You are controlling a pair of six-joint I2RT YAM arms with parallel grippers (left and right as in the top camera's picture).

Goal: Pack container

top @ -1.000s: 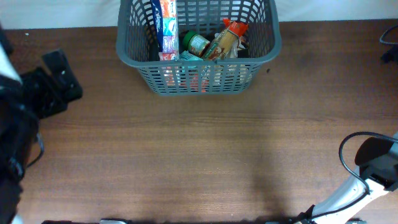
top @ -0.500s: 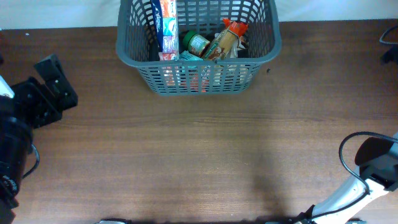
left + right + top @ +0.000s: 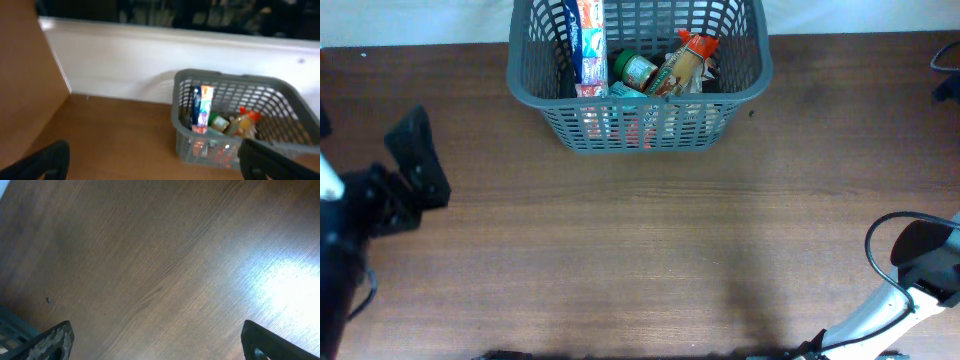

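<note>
The container, a dark grey lattice basket (image 3: 640,128), stands at the table's far edge, centre. Inside stand a tall blue, white and orange box (image 3: 590,45), a green-lidded jar (image 3: 638,70) and a red-topped packet (image 3: 686,58). My left gripper (image 3: 412,182) is at the far left of the table, well apart from the basket, open and empty. In the left wrist view the container (image 3: 182,125) lies ahead to the right, between the wide-spread fingers (image 3: 47,160) of the left gripper (image 3: 155,162). My right gripper (image 3: 160,342) hangs open over bare wood, holding nothing.
The right arm's base and a black cable loop (image 3: 915,255) sit at the table's lower right corner. A white wall (image 3: 125,65) runs behind the basket. A corner of the basket (image 3: 10,325) shows at the lower left of the right wrist view.
My left arm has drawn back toward the table's front-left, away from the basket, still open. The right arm and the basket's contents have not moved.
</note>
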